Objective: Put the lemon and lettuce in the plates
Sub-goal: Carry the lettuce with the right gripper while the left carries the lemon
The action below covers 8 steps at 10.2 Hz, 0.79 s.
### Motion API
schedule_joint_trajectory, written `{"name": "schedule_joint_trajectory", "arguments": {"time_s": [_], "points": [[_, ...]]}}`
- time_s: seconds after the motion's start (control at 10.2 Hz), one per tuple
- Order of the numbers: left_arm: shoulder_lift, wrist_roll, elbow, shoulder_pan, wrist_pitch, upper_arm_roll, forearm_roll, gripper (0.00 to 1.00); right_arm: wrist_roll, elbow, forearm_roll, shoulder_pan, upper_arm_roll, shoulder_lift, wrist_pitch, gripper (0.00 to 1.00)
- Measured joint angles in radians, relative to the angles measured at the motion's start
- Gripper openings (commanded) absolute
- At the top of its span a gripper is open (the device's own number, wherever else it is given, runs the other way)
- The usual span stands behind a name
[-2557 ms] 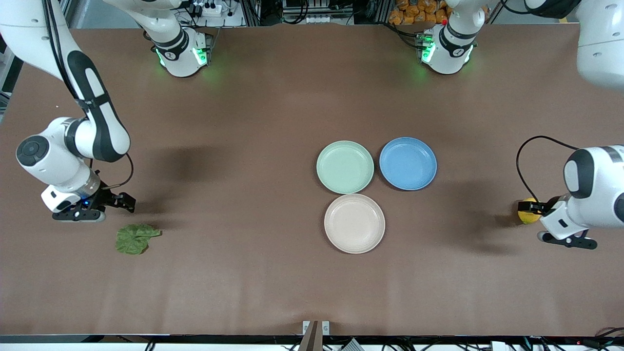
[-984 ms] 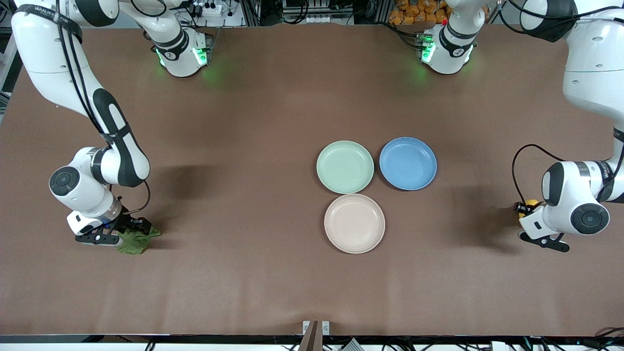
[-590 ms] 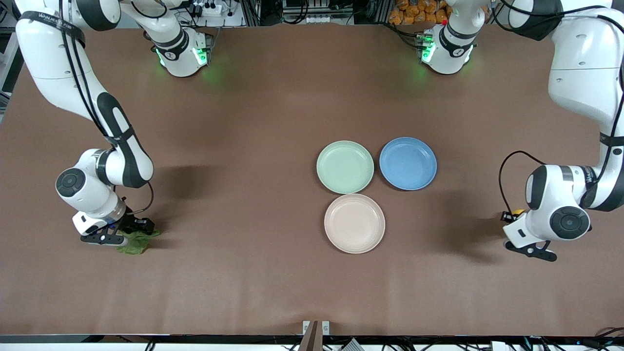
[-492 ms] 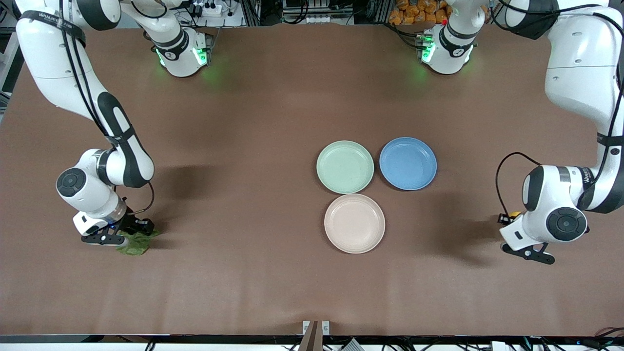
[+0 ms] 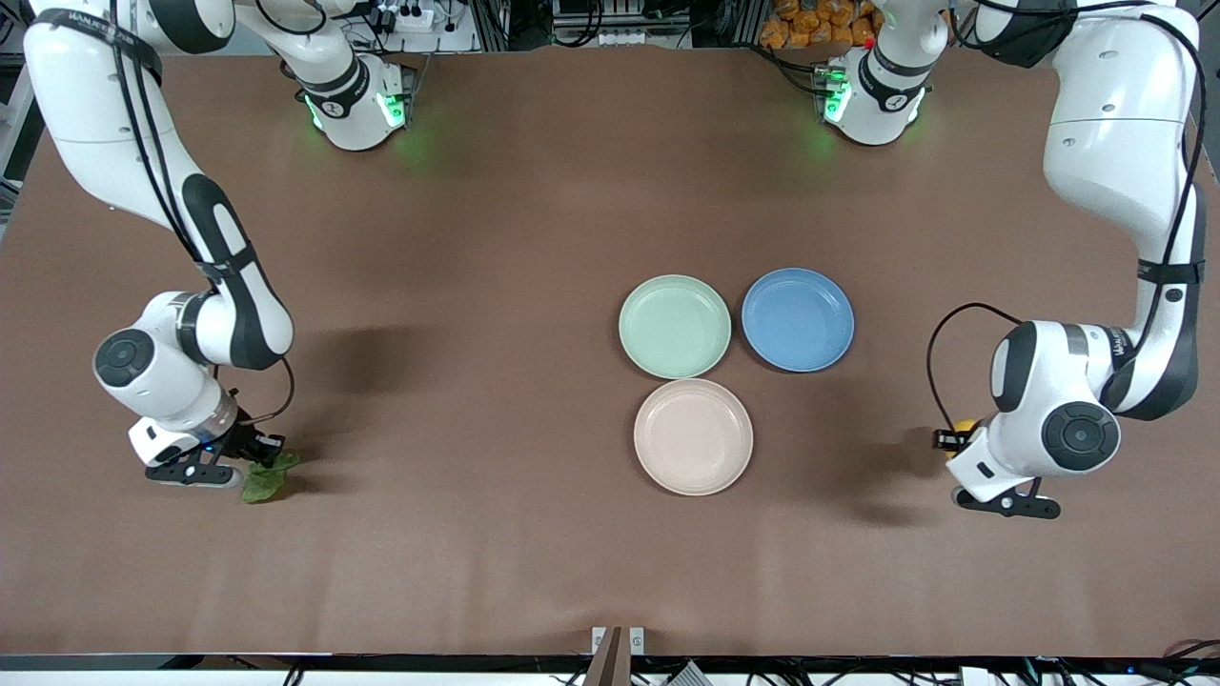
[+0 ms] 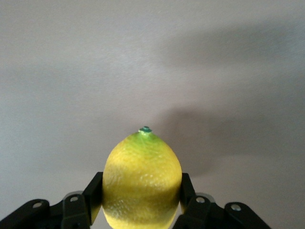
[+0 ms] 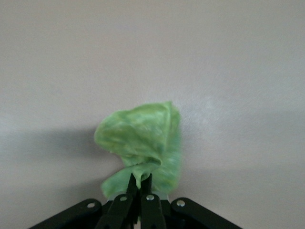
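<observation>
The lemon (image 6: 142, 183) sits pinched in the left gripper (image 5: 953, 441), over the table (image 5: 496, 553) at the left arm's end. The lettuce (image 7: 143, 143) hangs crumpled from the tightly closed right gripper (image 5: 255, 455) at the right arm's end. The green plate (image 5: 675, 326) and beige plate (image 5: 693, 436) touch mid-table, beside a blue plate (image 5: 798, 319). The left arm's writing is too small to read.

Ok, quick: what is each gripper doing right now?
Left gripper: shut on the lemon, over the table's left-arm end.
Right gripper: shut on the lettuce, over the table's right-arm end.
</observation>
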Motion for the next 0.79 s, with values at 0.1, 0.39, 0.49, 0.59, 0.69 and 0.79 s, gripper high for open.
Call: {"name": "schedule_joint_trajectory", "arguments": {"time_s": [0.1,0.39,0.49,0.59,0.69,0.79], "points": [[-0.010,-0.059,0.008,-0.002,0.000,-0.018,-0.033,0.00,0.018,0.027,0.000,0.002,0.001,-0.029,-0.065,0.00],[-0.059,-0.297,0.014,-0.002,-0.004,-0.107,-0.064,0.00,0.202,0.153,0.001,0.062,0.005,-0.083,-0.252,0.00],[-0.070,-0.367,0.014,-0.004,-0.005,-0.136,-0.064,0.00,0.276,0.214,0.001,0.091,0.005,-0.086,-0.302,0.00],[-0.081,-0.431,0.014,-0.005,-0.006,-0.162,-0.065,0.00,0.326,0.261,0.001,0.120,0.006,-0.087,-0.333,0.00],[-0.092,-0.497,0.014,-0.006,-0.006,-0.187,-0.065,0.00,0.379,0.291,0.015,0.152,0.007,-0.088,-0.344,0.00],[-0.100,-0.564,0.014,-0.009,-0.006,-0.212,-0.065,0.00,0.450,0.331,0.033,0.191,0.007,-0.088,-0.354,0.00]]}}
